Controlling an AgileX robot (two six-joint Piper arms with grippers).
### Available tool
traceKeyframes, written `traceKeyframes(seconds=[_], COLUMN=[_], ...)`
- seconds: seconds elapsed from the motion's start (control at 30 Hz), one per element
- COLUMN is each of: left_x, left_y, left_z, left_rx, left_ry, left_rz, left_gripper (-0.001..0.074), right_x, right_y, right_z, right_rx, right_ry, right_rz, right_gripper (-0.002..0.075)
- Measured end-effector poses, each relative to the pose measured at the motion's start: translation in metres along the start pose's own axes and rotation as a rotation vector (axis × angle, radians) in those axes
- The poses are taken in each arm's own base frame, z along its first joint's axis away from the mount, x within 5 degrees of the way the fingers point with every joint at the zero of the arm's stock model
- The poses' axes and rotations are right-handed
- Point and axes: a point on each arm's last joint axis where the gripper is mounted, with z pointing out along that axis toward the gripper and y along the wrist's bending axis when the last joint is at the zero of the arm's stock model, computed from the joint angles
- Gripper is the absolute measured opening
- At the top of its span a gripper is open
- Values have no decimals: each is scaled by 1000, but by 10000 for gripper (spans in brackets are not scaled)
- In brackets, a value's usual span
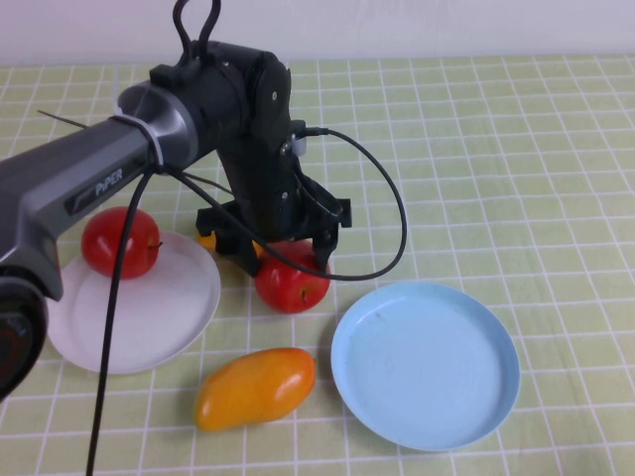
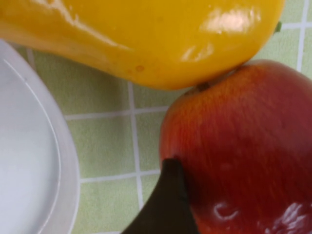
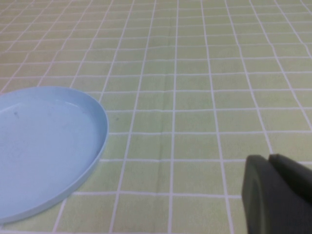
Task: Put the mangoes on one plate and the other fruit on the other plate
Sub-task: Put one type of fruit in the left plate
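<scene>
One red apple (image 1: 294, 283) lies on the table between the two plates. My left gripper (image 1: 283, 260) is closed on it, with a finger on either side. In the left wrist view one dark fingertip (image 2: 168, 195) sits right against this apple (image 2: 243, 146). A mango (image 2: 146, 39) touches the apple's far side and shows in the high view only as an orange patch (image 1: 207, 239) behind the gripper. The other mango (image 1: 256, 387) lies near the front edge. The second apple (image 1: 119, 242) rests on the white plate (image 1: 149, 322). The light blue plate (image 1: 427, 362) holds nothing. My right gripper (image 3: 275, 195) is shut above the cloth beside the blue plate (image 3: 44, 146).
A green checked cloth (image 1: 496, 149) covers the table. The left arm's black cable (image 1: 392, 198) loops out to the right above the blue plate. The white plate's rim (image 2: 68, 161) passes close to the left gripper's finger.
</scene>
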Motion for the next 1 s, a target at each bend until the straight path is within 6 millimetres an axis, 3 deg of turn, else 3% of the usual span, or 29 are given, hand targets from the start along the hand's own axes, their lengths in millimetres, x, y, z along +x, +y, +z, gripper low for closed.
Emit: traceKeyframes(seconds=[0.23,0.33,0.47,0.63,0.73,1.0], left_x=[2,6,18,43,56,74], left_y=[1,2,5,24,44,96], left_z=[-7,-31,-81,-114,-109,-65], left_rx=[-5,-8,4,-28,-84,-212], left_ry=[2,-53,-164,-216,-179,-48], left_rz=[32,84,166,229,217,173], left_gripper=[577,577,576,576,576,575], right_x=[0,0,0,0,0,0], right_y=[0,0,0,0,0,0], right_z=[0,0,0,0,0,0], right_rx=[0,0,0,0,0,0], right_ry=[0,0,0,0,0,0], right_rz=[0,0,0,0,0,0], right_gripper=[-16,-16,-16,-16,-16,-16])
